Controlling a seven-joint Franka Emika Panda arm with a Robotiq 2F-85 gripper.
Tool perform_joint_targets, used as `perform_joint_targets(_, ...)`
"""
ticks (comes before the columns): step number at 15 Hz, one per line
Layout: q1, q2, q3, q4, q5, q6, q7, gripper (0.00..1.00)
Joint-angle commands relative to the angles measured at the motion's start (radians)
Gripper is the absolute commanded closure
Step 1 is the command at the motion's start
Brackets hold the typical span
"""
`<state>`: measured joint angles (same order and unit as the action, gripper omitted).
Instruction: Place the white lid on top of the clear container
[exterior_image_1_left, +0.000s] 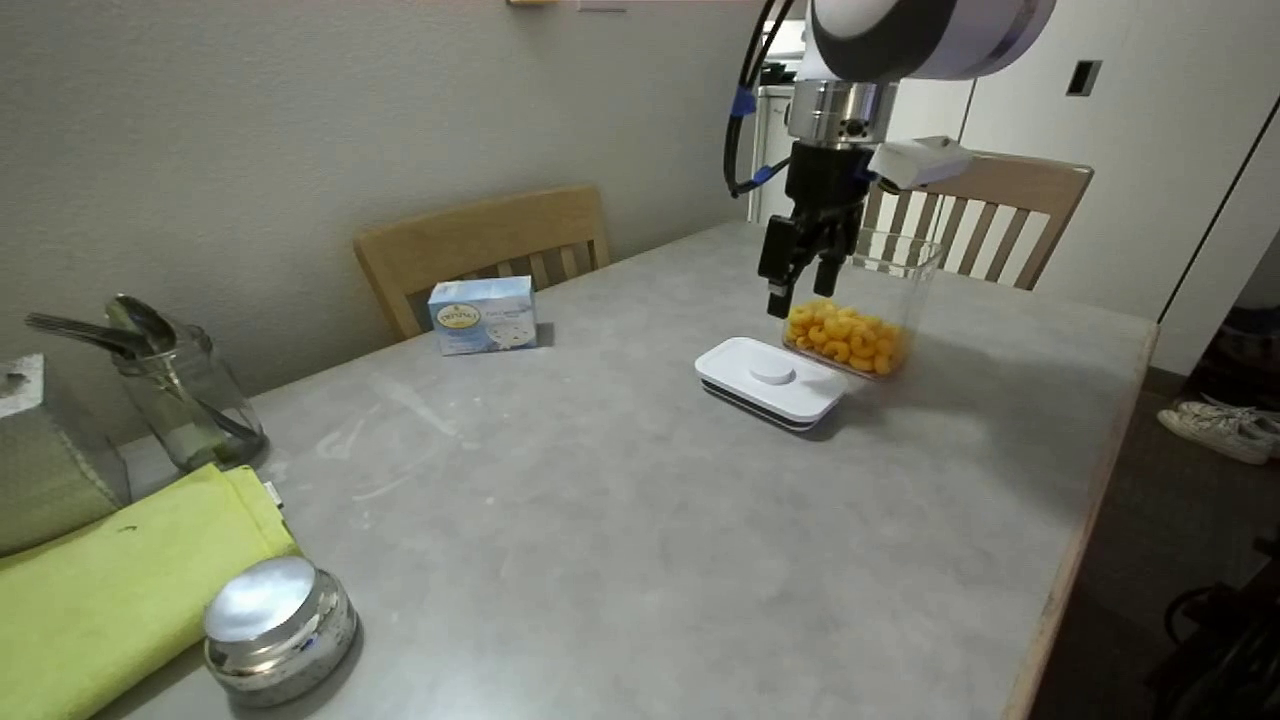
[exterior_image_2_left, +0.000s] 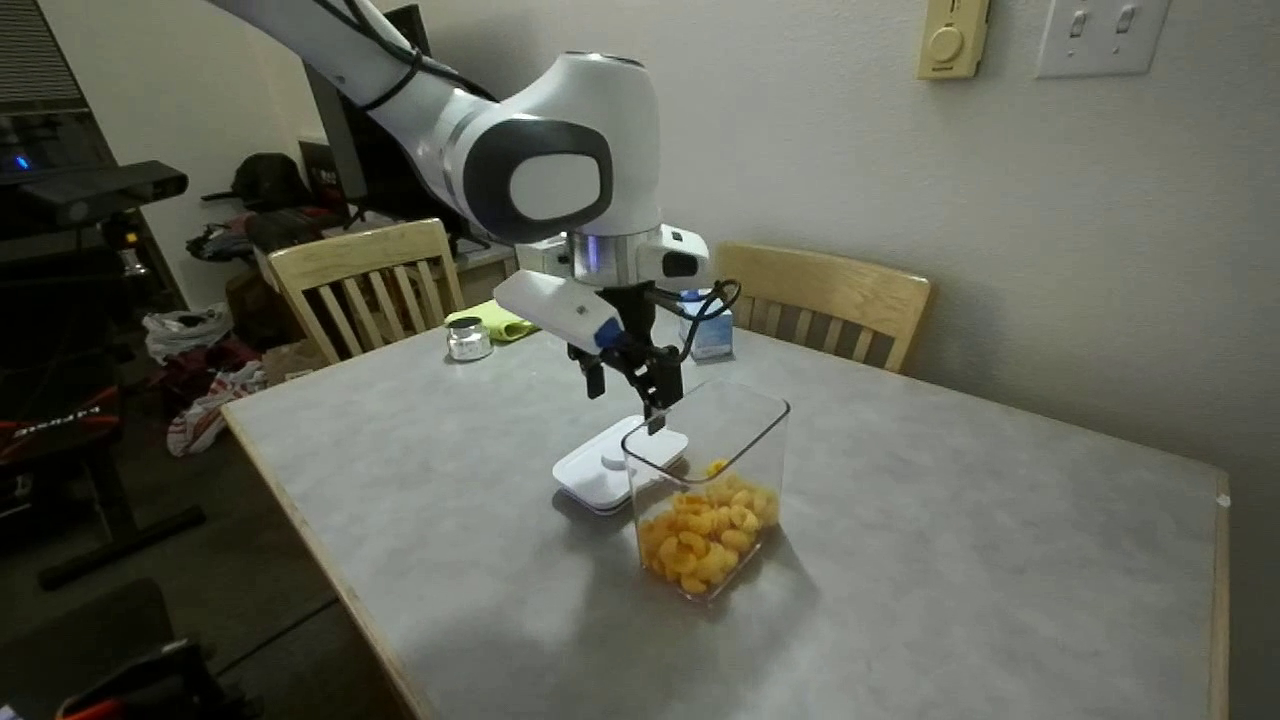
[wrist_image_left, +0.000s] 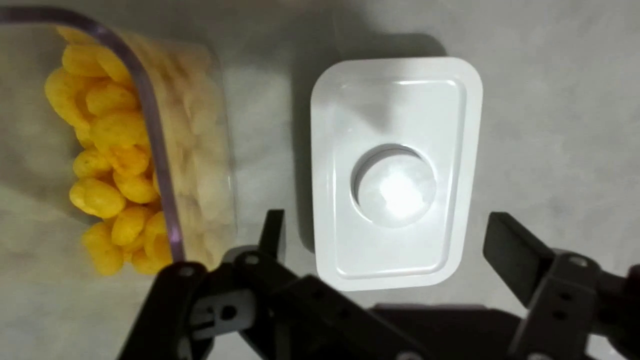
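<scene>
The white lid (exterior_image_1_left: 735, 370) lies flat on the table with its round knob up. It also shows in an exterior view (exterior_image_2_left: 585, 475) and in the wrist view (wrist_image_left: 390, 255). The clear container (exterior_image_1_left: 908, 290) stands upright beside the lid, open at the top, with yellow-orange pieces in its lower part. It also shows in an exterior view (exterior_image_2_left: 783, 415) and at the left of the wrist view (wrist_image_left: 147, 102). My gripper (exterior_image_1_left: 802, 292) is open and empty above the lid. In the wrist view its fingers (wrist_image_left: 387, 220) are spread wider than the lid, apart from it.
A gray table (exterior_image_1_left: 600, 560) carries everything. A blue-and-white box (exterior_image_1_left: 487, 318) stands near the wall side. A metal tin (exterior_image_1_left: 280, 630), yellow cloth (exterior_image_1_left: 150, 580) and glass jar with cutlery (exterior_image_1_left: 190, 410) are at the far end from the container. Chairs (exterior_image_2_left: 820, 295) stand at the edges.
</scene>
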<state>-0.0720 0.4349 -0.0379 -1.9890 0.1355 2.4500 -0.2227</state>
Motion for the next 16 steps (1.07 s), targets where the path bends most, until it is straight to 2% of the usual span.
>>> perform_joint_targets(1,-0.037,0.047,0.041,0.015,0.011,0.046,-0.042,0.00)
perform_joint_targets(16,-0.018,0.056,0.029,0.029,-0.120,0.073,-0.025,0.00)
